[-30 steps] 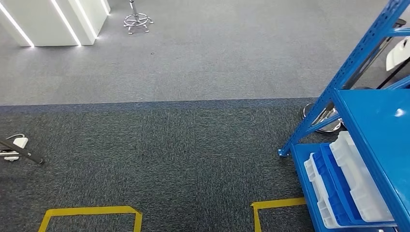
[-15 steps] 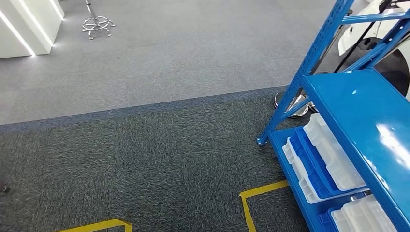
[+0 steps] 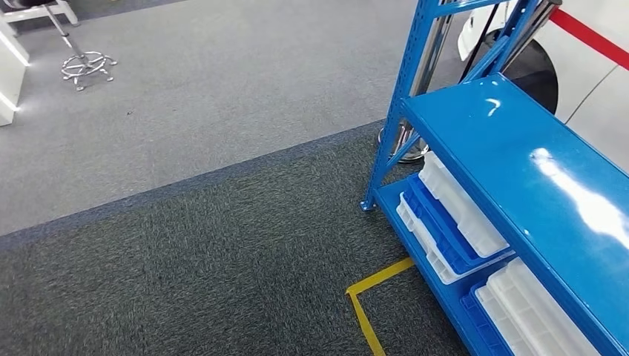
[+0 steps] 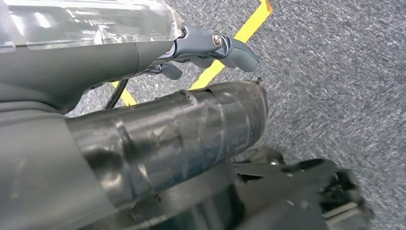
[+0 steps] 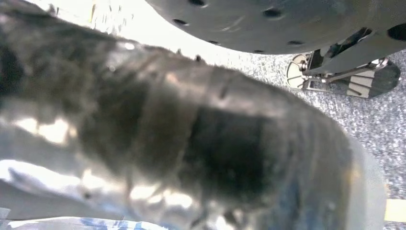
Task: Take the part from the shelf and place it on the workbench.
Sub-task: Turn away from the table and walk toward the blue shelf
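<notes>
Fingers (image 4: 230,48) apart, left wrist view; head view: shelf (image 3: 519,170), trays (image 3: 452,215).

blue metal shelf rack (image 3: 519,159) at right | white and blue plastic trays (image 3: 452,215) on its lower level | yellow floor tape (image 3: 367,297) near rack | chrome stool base (image 3: 87,67) far left

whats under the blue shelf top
Under the blue shelf top, on the lower shelf, lie stacked white and blue trays, with more trays nearer. Their far sides are covered by the shelf top.
</notes>
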`<move>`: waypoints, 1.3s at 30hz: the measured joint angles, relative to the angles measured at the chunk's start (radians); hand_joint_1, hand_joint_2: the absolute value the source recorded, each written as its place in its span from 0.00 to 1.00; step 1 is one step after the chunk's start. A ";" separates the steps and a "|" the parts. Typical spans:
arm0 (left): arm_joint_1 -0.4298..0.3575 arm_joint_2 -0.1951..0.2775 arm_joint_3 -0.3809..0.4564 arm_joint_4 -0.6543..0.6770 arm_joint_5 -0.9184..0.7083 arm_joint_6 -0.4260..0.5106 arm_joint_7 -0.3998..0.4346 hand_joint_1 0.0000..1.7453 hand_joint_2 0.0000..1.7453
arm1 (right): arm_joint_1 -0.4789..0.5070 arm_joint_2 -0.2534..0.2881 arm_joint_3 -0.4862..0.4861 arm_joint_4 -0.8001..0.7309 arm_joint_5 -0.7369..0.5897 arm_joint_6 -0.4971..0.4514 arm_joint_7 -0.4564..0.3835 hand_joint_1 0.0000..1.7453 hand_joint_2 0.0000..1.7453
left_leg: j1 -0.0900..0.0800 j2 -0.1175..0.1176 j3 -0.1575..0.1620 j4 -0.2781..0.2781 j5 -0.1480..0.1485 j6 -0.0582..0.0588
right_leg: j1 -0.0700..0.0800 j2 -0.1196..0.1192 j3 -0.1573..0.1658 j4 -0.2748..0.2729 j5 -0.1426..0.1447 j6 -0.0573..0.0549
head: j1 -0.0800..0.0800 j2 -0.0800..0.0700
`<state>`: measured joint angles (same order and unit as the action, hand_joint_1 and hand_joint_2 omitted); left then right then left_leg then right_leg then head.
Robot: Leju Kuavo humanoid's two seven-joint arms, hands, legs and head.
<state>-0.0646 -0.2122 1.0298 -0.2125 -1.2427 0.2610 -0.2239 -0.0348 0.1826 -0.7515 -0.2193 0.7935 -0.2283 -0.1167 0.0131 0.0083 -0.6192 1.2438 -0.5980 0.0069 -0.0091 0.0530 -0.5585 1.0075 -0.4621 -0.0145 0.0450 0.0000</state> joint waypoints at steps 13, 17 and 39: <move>-0.001 0.002 0.002 0.000 0.004 0.002 -0.003 0.00 0.00 | 0.001 0.000 -0.006 0.000 0.006 0.001 -0.005 0.00 0.00 | 0.002 0.019 0.087 -0.226 0.104 0.047 | -0.006 -0.041 -0.145 0.272 -0.124 0.060 | 0.005 0.000; -0.003 0.003 0.002 0.000 0.004 0.002 -0.003 0.00 0.00 | 0.003 0.000 -0.008 0.000 0.007 0.001 -0.007 0.00 0.00 | 0.001 0.068 0.099 -0.226 0.093 0.040 | -0.003 -0.081 -0.073 0.136 -0.033 0.055 | 0.005 0.000; -0.009 0.003 0.004 0.000 0.001 0.005 -0.001 0.00 0.00 | 0.004 0.007 -0.018 0.000 0.012 0.004 -0.013 0.00 0.00 | 0.002 -0.040 0.089 -0.227 0.108 0.030 | -0.001 0.063 -0.040 0.041 -0.002 0.040 | 0.003 0.000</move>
<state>-0.0735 -0.2096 1.0339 -0.2125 -1.2421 0.2659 -0.2250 -0.0304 0.1893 -0.7691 -0.2190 0.8055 -0.2248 -0.1293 0.0152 -0.0319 -0.5300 1.0170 -0.4900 0.0368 -0.0102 0.1161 -0.5989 1.0487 -0.4641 0.0253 0.0484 -0.0001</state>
